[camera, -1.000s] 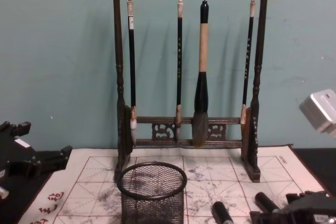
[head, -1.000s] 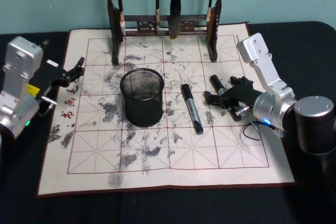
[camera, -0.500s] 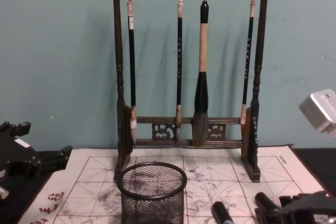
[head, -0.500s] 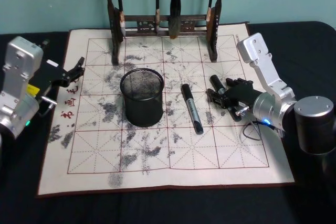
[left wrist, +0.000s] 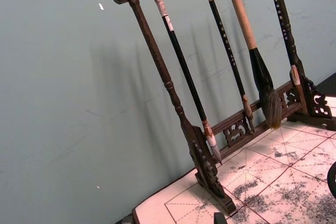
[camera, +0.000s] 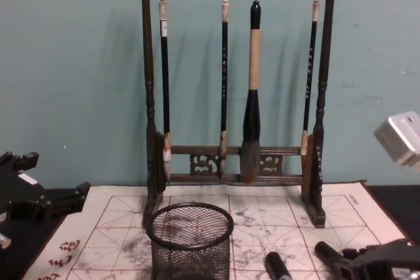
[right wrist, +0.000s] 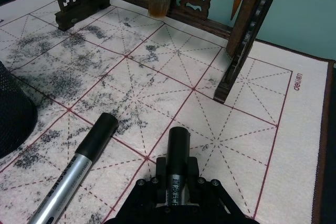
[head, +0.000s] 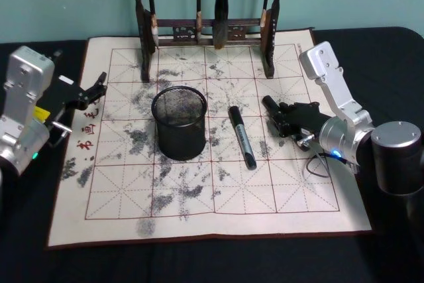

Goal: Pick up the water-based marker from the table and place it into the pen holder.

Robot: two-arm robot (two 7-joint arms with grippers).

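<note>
Since half a second ago the right gripper (head: pixel 283 118) has been clamped onto the water-based marker (head: pixel 271 106) at the right side of the table (head: pixel 391 51) (lift not started, apparently). The pen holder (head: pixel 179 122), mid-table, is next. The left gripper (head: pixel 91 91) is parked by the left edge, jaws spread.

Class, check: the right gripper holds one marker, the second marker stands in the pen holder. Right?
No. The head view shows the second marker lying on the mat beside the pen holder; the right gripper does hold one marker. Left gripper parked.
</note>
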